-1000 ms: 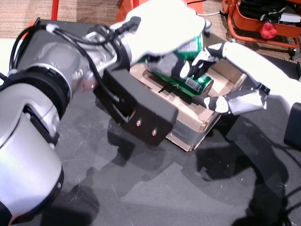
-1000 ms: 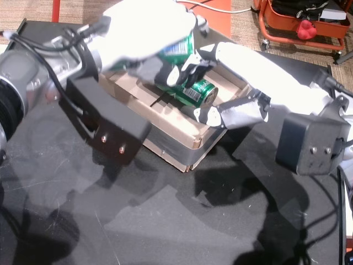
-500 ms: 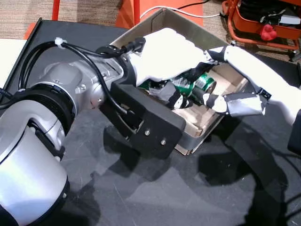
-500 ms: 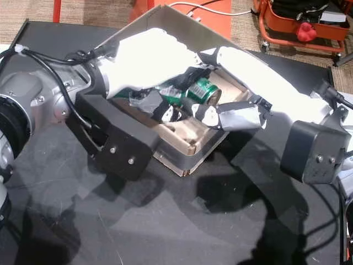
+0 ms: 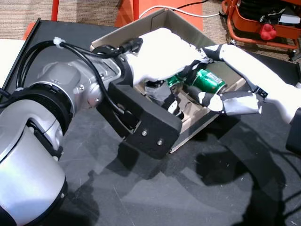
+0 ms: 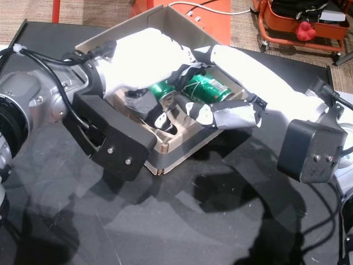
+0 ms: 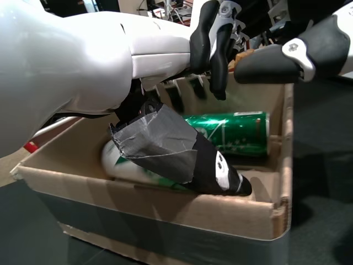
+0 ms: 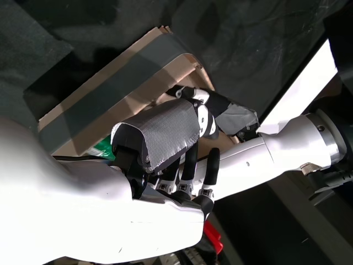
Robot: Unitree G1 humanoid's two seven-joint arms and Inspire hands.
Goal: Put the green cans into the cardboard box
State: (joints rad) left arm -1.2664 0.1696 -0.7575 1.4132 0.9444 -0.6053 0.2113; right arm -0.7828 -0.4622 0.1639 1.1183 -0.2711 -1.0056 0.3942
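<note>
Placement looks all but done: two green cans [image 7: 231, 132] lie on their sides inside the cardboard box [image 6: 182, 152] on the black table [image 5: 141, 193], with both hands reaching over its rim. The left hand [image 5: 162, 59] hovers above the cans with fingers spread, apparently gripping nothing, though its palm hides part of one can; the right hand [image 6: 231, 113] is likewise spread and empty at the box's edge. Next, both hands should lift straight up and clear without catching the walls.

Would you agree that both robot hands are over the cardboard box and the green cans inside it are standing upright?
Not quite. Both the left robot hand and the right robot hand are over the cardboard box, but the left wrist view shows a green can lying on its side.
</note>
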